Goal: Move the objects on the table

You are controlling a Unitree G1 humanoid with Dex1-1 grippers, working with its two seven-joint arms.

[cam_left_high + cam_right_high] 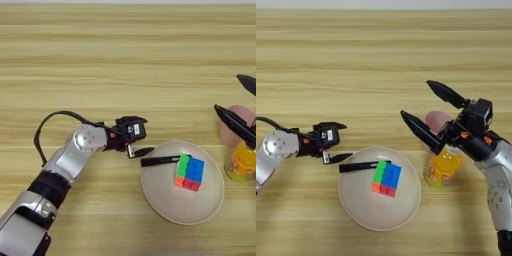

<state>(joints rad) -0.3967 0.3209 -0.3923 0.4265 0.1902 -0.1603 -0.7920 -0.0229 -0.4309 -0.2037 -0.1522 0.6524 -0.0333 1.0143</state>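
The black marker pen lies across the left rim of the cream plate, its tip toward the puzzle cube. Just left of it my left gripper is open, its lower finger close to the pen's end and nothing held. The orange juice bottle stands on the table right of the plate. My right gripper hangs wide open above the bottle, and its body covers the bottle's top. Its lower finger crosses in front of the pink cup.
A multicoloured puzzle cube rests inside the plate, right of the pen. A pink cup stands just behind the bottle, between the right gripper's fingers. The left arm reaches in from the bottom left corner.
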